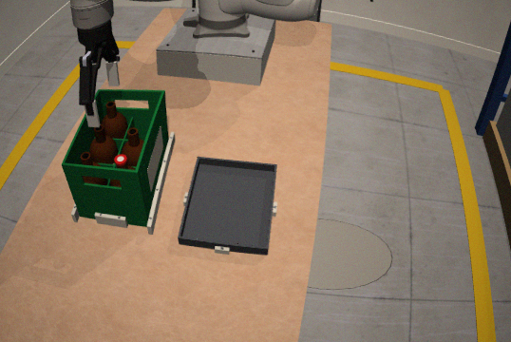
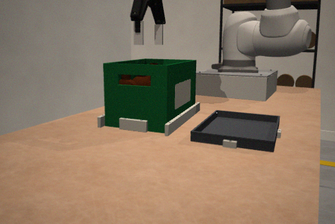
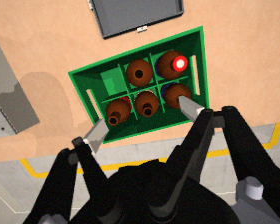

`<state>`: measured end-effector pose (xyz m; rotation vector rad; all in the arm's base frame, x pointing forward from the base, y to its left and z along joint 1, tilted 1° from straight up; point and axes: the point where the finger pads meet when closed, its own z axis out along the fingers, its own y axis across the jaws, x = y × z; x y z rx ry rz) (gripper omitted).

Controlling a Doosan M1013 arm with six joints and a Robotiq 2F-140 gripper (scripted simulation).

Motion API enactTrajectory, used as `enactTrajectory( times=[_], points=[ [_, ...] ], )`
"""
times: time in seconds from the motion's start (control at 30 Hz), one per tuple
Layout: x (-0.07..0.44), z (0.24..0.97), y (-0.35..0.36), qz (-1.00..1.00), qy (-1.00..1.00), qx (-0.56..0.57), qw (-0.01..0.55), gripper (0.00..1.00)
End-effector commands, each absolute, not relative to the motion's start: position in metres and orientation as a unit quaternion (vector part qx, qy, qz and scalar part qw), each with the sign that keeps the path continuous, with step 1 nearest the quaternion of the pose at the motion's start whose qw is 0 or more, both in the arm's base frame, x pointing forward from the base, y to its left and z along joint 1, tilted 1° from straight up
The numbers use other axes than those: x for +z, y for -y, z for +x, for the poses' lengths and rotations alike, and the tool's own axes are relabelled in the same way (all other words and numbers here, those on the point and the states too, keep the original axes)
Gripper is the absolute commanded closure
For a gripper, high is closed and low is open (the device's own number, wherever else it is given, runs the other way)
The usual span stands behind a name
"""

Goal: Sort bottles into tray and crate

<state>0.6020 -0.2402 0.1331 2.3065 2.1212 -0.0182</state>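
My pincer (image 2: 148, 36) hung wide open and empty above the green plastic crate (image 1: 138, 196). The red-capped brown bottle (image 3: 179, 63) stood in the cell at one o'clock in my wrist view, among open brown bottles (image 3: 139, 75). I judged it best to centre over that cap, descend vertically, and avoid the dividers. The dark grey tray (image 1: 187, 224) lay beside the crate on the surface (image 1: 142, 291).

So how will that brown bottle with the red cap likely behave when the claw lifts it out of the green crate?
The red-capped brown glass-like bottle looks rigid, probably smooth, so it may slip. Tall and narrow-necked, it could tip once set on the dark grey tray. The green crate dividers sit close, so it may scrape unless the open claw lifts straight.
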Motion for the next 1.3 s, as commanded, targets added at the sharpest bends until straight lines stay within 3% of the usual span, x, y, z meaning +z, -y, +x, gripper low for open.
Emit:
enactTrajectory(
  times=[0.0, 0.47, 1.27],
  points=[
    [0.133, 0.602, 0.237, 0.736, -0.677, -0.006, 0.004, 0.0],
    [0.133, 0.609, 0.2, 0.736, -0.677, -0.006, 0.004, 0.0],
    [0.133, 0.608, 0.202, 0.736, -0.677, -0.006, 0.004, 0.0]
  ],
)
